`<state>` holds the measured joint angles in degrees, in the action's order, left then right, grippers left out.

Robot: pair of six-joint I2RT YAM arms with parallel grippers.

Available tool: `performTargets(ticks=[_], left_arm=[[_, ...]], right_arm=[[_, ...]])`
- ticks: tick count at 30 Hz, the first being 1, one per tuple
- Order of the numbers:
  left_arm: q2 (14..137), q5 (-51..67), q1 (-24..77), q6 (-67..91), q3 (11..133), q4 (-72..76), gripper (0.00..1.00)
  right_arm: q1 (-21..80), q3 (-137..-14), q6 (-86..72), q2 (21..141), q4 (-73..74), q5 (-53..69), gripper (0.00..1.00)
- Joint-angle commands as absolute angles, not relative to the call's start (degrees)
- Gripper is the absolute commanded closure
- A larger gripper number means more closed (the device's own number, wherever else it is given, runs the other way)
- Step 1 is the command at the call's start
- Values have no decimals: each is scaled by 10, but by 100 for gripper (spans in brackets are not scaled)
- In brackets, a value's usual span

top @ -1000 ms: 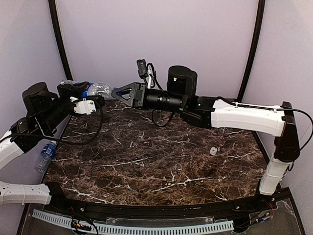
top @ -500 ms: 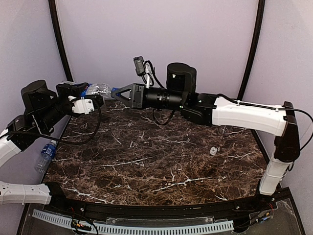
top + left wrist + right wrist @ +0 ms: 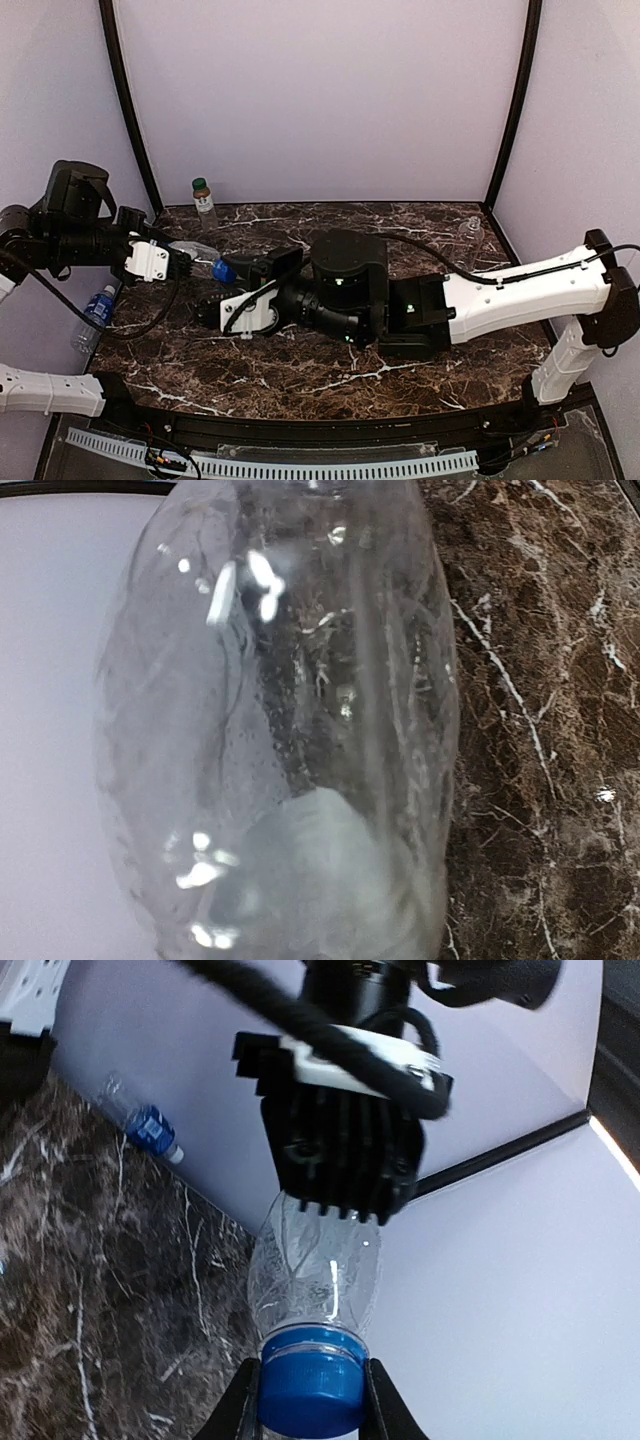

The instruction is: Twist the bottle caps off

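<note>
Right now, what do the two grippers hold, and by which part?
One clear bottle: the left gripper grips its body, the right gripper pinches its blue cap.

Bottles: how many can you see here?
4. A clear blue-capped bottle held between the left gripper and right gripper; a green-capped bottle standing back left; a blue-labelled bottle lying by the left edge; a faint clear bottle back right. Arms may hide more.

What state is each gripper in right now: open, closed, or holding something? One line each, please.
Left gripper: closed on the body of the clear bottle.
Right gripper: closed on that bottle's blue cap.
</note>
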<state>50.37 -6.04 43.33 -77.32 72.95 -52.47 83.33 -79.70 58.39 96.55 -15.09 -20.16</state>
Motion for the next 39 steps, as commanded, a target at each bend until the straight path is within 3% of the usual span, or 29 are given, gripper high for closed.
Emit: performTargets(ticks=[1,6,12,15,17,18,23,27,31,35,39], left_arm=[[537,-58,431,-756,756,-683,84],[555,-52,431,-738,767,-703,84],[553,-43,432,-725,769,-687,85],[548,-40,432,-716,772,-676,86],[549,-44,431,-705,775,-665,87],[549,-52,431,-695,777,-653,87],[548,-108,431,-660,774,-552,87],[540,-164,431,-648,757,-457,86],[527,-249,431,-694,714,-352,86],[505,-291,432,-768,648,-224,84],[498,-313,434,-827,616,-131,83]], right_arm=[[846,-751,882,967,-253,-277,100],[851,-729,1031,993,-363,-290,100],[852,-722,1009,996,-383,-274,100],[852,-723,975,1003,-410,-283,55],[851,-733,939,1005,-411,-297,5],[849,-736,922,1005,-412,-304,2],[834,-722,813,982,-401,-320,1],[802,-753,571,943,-260,-292,1],[734,-804,242,901,-96,-114,2],[646,-818,-82,890,-114,101,1],[603,-846,-276,927,-162,193,2]])
